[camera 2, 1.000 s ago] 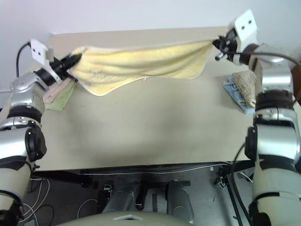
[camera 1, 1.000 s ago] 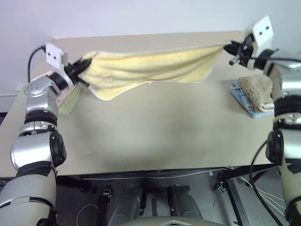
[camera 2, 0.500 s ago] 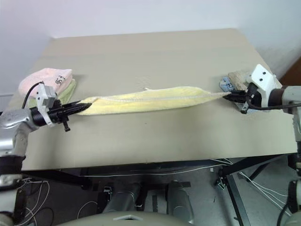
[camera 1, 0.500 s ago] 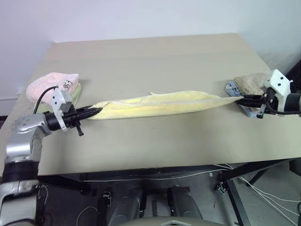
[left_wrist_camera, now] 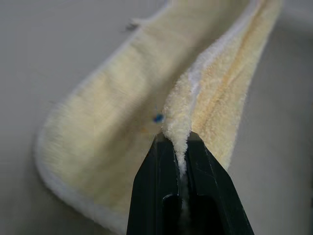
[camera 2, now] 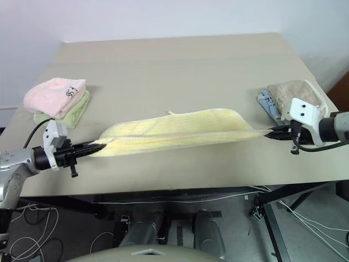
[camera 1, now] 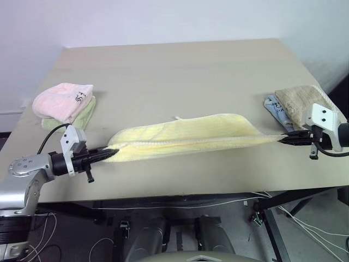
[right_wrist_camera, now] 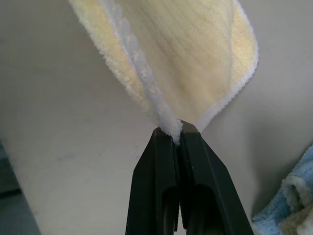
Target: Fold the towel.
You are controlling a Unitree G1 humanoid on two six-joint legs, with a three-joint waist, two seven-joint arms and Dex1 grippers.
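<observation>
The pale yellow towel [camera 1: 185, 136] is stretched lengthwise across the near part of the table [camera 1: 180, 71], folded double, its far half resting on the tabletop. My left gripper [camera 1: 112, 153] is shut on the towel's left corner, near the table's front left edge. My right gripper [camera 1: 281, 141] is shut on the right corner, near the table's right edge. In the left wrist view the black fingers [left_wrist_camera: 161, 186] pinch the whitish hem of the towel [left_wrist_camera: 146, 103]. In the right wrist view the fingers [right_wrist_camera: 166, 166] clamp the hem of the towel [right_wrist_camera: 186, 54] the same way.
A pink folded towel [camera 1: 61, 101] lies on a green one [camera 1: 87, 109] at the table's left edge. A tan towel [camera 1: 302, 103] on a blue cloth [camera 1: 272, 106] lies at the right edge, just behind my right gripper.
Both grippers came down and back toward the front edge with the towel, from held up at the far side to low over the table. The towel's hanging half now lies on the tabletop.
</observation>
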